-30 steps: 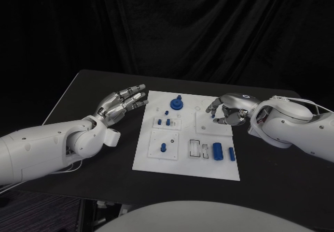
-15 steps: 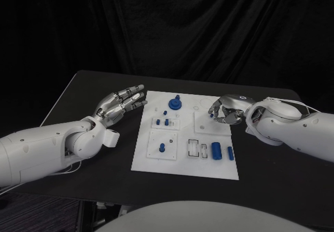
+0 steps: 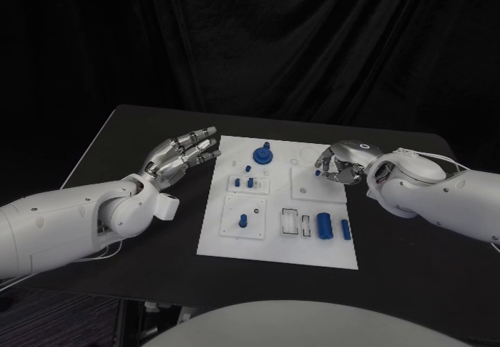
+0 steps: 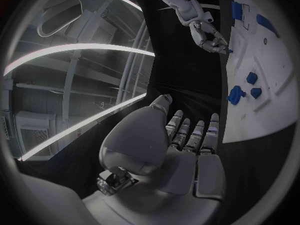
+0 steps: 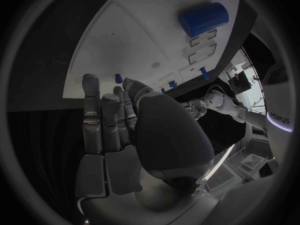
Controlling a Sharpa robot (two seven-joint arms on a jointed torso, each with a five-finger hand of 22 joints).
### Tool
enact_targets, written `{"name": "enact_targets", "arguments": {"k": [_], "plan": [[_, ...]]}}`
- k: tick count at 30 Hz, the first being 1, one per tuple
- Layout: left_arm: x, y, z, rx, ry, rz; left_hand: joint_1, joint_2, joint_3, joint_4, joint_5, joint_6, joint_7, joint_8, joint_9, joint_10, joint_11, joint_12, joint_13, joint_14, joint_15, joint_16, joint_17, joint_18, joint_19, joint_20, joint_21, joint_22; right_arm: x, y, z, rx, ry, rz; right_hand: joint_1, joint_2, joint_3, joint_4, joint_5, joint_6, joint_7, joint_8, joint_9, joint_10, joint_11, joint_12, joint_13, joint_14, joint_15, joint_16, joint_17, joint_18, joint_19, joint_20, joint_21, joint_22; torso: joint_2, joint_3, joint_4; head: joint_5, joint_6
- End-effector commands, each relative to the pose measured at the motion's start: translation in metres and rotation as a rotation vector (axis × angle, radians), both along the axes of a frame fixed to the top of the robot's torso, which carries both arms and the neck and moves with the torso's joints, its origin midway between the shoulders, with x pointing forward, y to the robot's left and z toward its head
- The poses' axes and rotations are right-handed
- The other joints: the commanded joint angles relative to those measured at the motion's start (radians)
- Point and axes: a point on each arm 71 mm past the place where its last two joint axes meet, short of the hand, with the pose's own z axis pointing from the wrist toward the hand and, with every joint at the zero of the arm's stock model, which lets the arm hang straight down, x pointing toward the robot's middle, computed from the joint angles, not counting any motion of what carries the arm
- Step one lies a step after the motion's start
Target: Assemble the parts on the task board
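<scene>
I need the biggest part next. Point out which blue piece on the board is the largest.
The round blue part with a knob on top, at the task board's far edge between the hands. The other blue pieces are small pegs or slim cylinders.

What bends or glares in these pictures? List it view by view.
Head view: straight edges stay straight, the task board is evenly lit, and the backdrop is dark. Left wrist view: fisheye curves the board's edge, and bright streaks of room light arc past the left hand. Right wrist view: the board bows around the right hand, without strong glare.

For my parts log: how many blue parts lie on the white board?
8: a knob, three small pieces by it, a small peg at the right hand's fingertips, a peg, a cylinder and a bar near the front. The right robot hand may hide more.
</scene>
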Motion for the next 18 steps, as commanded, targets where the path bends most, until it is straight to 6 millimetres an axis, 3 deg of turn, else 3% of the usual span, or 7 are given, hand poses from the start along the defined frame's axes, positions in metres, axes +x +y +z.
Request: {"name": "enact_targets", "arguments": {"k": [1,12,18], "plan": [[0.000,-0.001,0.003,-0.037,-0.039,-0.001,-0.008,0.003,0.006,0.000,0.007,-0.003,0.004,0.002,0.000,-0.008,0.001,-0.003,-0.001,0.002,0.007,0.006,0.001,-0.008,0.002,0.000,0.001,0.001,0.003,-0.002,0.001,-0.005,-0.043,-0.030,-0.007,-0.012,0.006,0.003,0.004,-0.005,-0.005,-0.008,-0.001,-0.022,0.002,0.002,0.002,-0.002,-0.003,0.003,-0.003,0.007,-0.002,-0.008,-0.010,0.034,-0.001,-0.0001,0.0005,-0.003,0.000],[0.000,-0.001,0.002,-0.036,-0.034,-0.003,-0.008,0.004,0.009,-0.002,0.008,-0.005,0.004,0.001,-0.001,-0.008,0.001,-0.003,-0.001,0.002,0.008,0.007,0.002,-0.009,0.005,0.000,0.002,0.003,0.005,0.000,-0.009,-0.012,-0.033,-0.028,-0.013,-0.008,0.011,0.008,0.005,0.024,-0.009,0.002,0.009,-0.048,0.008,-0.006,0.003,-0.001,0.001,0.005,0.000,0.006,-0.001,-0.005,-0.009,0.035,-0.002,-0.0009,-0.0017,0.005,0.000],[-0.001,-0.001,0.002,-0.035,-0.031,-0.003,-0.008,0.004,0.009,-0.002,0.008,-0.005,0.004,0.001,-0.001,-0.008,0.001,-0.003,-0.001,0.002,0.008,0.007,0.002,-0.009,0.005,0.000,0.002,0.003,0.005,0.005,-0.016,-0.013,-0.016,-0.017,-0.013,-0.008,0.012,0.007,0.007,0.030,-0.008,0.005,0.011,-0.049,0.008,-0.007,0.003,0.001,0.001,0.007,0.002,0.006,0.001,-0.005,-0.006,0.035,-0.002,-0.0006,0.0003,0.004,0.000]]}}
